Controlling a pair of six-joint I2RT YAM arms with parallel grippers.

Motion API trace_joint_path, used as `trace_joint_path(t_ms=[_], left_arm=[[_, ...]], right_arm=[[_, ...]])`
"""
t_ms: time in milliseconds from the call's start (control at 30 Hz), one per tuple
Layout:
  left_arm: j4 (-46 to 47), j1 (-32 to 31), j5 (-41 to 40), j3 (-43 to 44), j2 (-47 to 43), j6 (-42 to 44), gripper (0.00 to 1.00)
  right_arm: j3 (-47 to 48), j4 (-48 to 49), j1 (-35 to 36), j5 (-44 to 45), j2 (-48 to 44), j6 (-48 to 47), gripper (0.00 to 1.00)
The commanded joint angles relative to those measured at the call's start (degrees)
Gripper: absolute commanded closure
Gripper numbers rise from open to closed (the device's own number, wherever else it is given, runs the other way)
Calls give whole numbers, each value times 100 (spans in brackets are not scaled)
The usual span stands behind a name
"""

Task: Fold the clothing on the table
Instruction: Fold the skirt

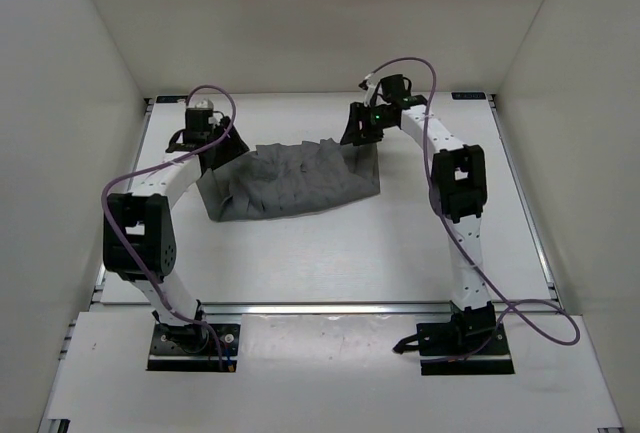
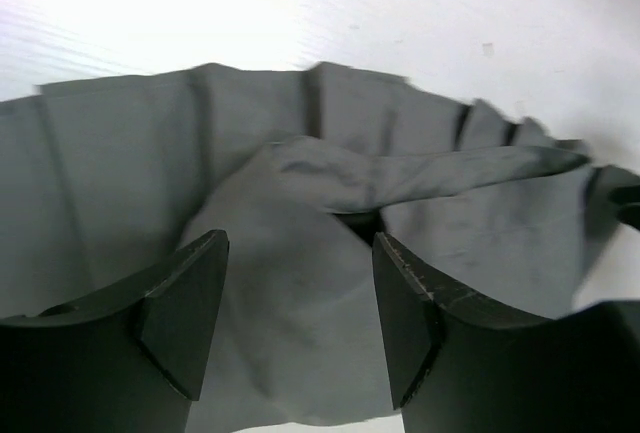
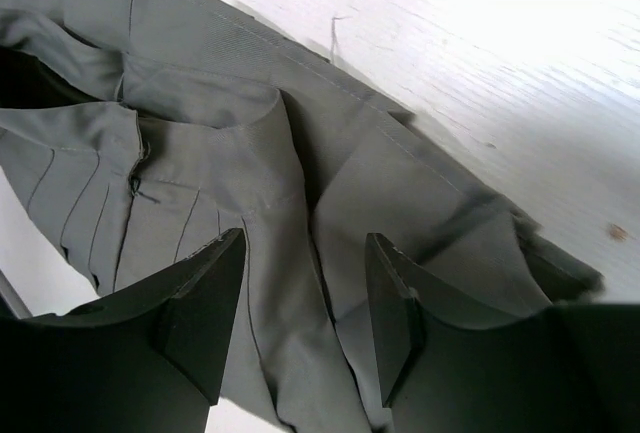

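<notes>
1. Grey clothing [image 1: 290, 181] lay crumpled at far-centre of table [image 1: 400, 253], btwn both arms.
2. We saw left gripper [image 2: 300, 298] spread above its left edge, pinching nothing.
3. Ditto right gripper [image 3: 305, 293], spread over right edge.

Left gripper [image 2: 300, 253] hangs over the clothing [image 2: 120, 173], jaws wide apart, nothing pinched. A raised fold [image 2: 430, 171] runs across the clothing toward its right end. White table [image 2: 450, 13] lies beyond the clothing's far edge.

Grey, seemingly plain clothing [image 1: 290, 181]; white table [image 1: 330, 253].
</notes>
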Motion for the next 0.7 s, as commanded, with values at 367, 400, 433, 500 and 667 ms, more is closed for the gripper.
trace_joint_path(t_ms=[367, 400, 433, 500, 667], left_arm=[[-353, -187, -345, 241, 301, 1246, 30], [-388, -223, -441, 250, 345, 1255, 30], [-371, -258, -407, 250, 362, 1263, 30], [-362, -259, -416, 215, 415, 1229, 31], [-239, -197, -179, 443, 617, 1035, 96]], right_arm=[[467, -62, 614, 215, 377, -200, 34], [485, -36, 598, 224, 429, -227, 34], [485, -53, 658, 215, 430, -236, 38], [520, -36, 632, 180, 457, -236, 59], [555, -44, 528, 127, 369, -183, 100]])
